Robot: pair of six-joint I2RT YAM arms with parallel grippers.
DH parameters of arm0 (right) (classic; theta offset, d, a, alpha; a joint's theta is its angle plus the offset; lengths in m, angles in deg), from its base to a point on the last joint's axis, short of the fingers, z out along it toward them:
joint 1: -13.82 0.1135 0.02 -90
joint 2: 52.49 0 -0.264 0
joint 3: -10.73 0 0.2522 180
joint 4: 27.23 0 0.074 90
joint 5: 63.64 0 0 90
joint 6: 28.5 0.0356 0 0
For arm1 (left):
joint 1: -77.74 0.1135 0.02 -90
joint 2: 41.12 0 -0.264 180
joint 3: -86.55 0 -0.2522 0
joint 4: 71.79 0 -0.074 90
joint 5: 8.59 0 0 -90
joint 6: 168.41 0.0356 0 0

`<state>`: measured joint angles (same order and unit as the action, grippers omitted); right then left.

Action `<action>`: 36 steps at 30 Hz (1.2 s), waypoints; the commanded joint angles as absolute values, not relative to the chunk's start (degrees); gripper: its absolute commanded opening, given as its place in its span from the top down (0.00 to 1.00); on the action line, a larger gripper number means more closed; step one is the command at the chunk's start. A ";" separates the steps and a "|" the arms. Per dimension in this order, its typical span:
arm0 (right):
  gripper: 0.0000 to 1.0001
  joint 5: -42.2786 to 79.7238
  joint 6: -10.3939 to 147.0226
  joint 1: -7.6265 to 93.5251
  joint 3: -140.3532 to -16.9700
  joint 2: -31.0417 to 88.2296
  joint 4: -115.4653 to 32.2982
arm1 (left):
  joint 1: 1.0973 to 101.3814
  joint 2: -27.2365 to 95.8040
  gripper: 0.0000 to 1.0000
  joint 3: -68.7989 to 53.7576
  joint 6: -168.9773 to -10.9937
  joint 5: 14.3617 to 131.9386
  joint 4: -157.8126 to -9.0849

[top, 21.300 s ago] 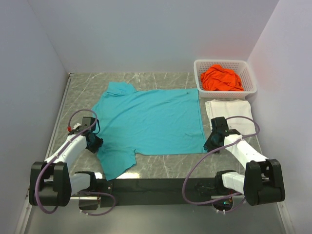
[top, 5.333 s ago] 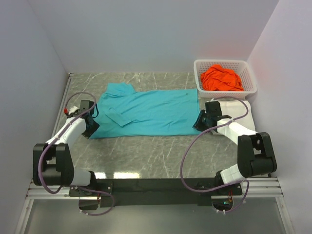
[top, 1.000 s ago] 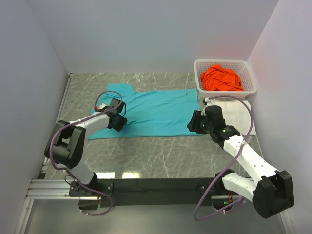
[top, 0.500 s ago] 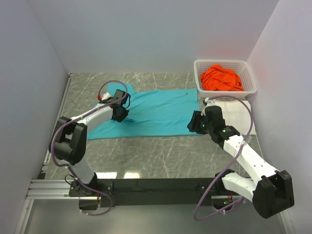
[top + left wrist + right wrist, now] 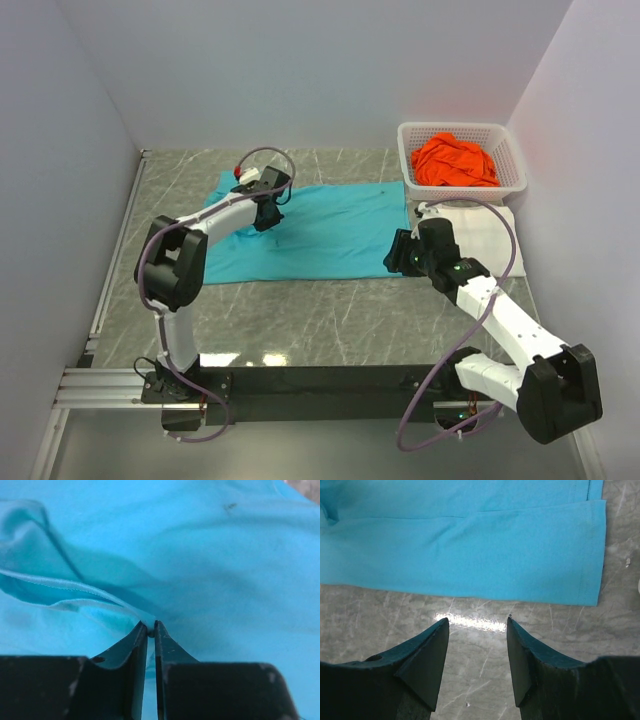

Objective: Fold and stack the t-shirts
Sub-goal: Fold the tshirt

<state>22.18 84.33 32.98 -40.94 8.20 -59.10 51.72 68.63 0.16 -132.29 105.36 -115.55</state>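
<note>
Marble table (image 5: 330, 320) carries the teal t-shirt (image 5: 330, 235), spread partly folded across its middle. The left gripper (image 5: 150, 625), fingers almost together, pinches a raised fold of it toward the far left. The right gripper (image 5: 477, 622) stands half open over the marble just near of the shirt's right hem, holding nothing.
</note>
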 commanded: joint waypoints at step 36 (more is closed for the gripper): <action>0.49 23.72 87.60 32.89 -50.04 27.22 -62.26 | 61.91 47.66 0.32 -19.45 -131.32 107.96 -117.37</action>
<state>21.57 86.34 32.96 -46.62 24.07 -61.28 58.89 48.96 -12.38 -130.06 110.69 -117.98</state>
